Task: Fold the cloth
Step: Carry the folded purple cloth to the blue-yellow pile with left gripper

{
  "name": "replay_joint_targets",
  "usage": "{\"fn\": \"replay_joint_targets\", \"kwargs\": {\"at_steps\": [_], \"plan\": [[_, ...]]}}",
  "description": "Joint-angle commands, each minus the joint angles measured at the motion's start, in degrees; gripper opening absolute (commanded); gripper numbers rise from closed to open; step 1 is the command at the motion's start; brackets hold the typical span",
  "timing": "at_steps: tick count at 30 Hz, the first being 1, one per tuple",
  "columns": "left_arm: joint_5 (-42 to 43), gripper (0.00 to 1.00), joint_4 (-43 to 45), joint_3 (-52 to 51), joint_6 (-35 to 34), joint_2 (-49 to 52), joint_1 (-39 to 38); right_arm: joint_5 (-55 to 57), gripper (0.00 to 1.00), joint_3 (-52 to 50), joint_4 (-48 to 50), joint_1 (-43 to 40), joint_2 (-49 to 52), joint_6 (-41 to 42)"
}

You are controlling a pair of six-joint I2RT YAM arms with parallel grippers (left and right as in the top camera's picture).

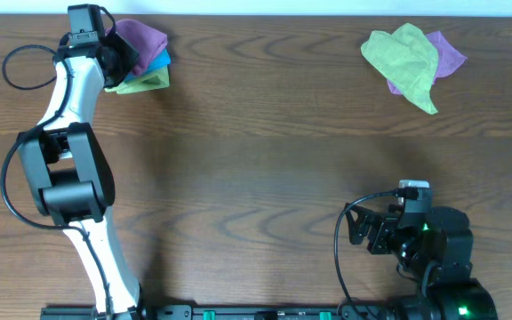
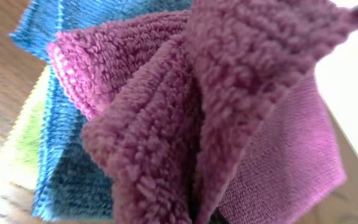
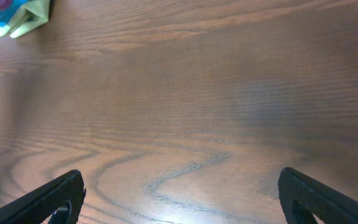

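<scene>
A purple cloth (image 1: pixel 145 40) lies on top of a small pile at the table's far left corner. It fills the left wrist view (image 2: pixel 229 93), bunched into ridges that run down to the jaws. My left gripper (image 1: pixel 114 55) reaches into it. Its fingers are hidden by the fabric, and it appears shut on a pinched fold of the cloth. My right gripper (image 3: pixel 179 186) is open and empty, well above bare wood near the front right (image 1: pixel 369 233).
Under the purple cloth lie a blue cloth (image 2: pixel 73 180) and a lime-green cloth (image 2: pixel 23 137); this pile also shows in the right wrist view (image 3: pixel 17 15). At the far right a crumpled lime-green cloth (image 1: pixel 404 58) lies over another purple cloth (image 1: pixel 449 52).
</scene>
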Motion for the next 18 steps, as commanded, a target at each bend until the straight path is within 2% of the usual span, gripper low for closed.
{"fn": "replay_joint_targets", "kwargs": {"at_steps": [1, 6, 8, 10, 14, 18], "plan": [[-3.8, 0.1, -1.2, 1.2, 3.7, 0.9, 0.5, 0.0, 0.99, -0.1, -0.1, -0.5, -0.3, 1.0], [-4.5, 0.22, -1.5, 1.2, 4.2, 0.9, 0.5, 0.0, 0.99, -0.2, -0.1, -0.5, -0.3, 1.0], [-4.7, 0.32, -1.6, 1.2, 4.2, 0.9, 0.5, 0.0, 0.99, -0.2, -0.1, -0.5, -0.3, 1.0], [-4.8, 0.48, -1.6, 1.2, 4.3, 0.9, 0.7, 0.0, 0.99, -0.1, -0.1, -0.5, -0.3, 1.0], [-4.6, 0.6, -2.1, 1.2, 5.2, 0.8, 1.4, 0.0, 0.99, -0.2, -0.1, -0.5, -0.3, 1.0], [-4.6, 0.82, -3.0, 1.2, 7.3, 0.5, 2.1, 0.0, 0.99, -0.2, -0.1, -0.5, -0.3, 1.0]]}}
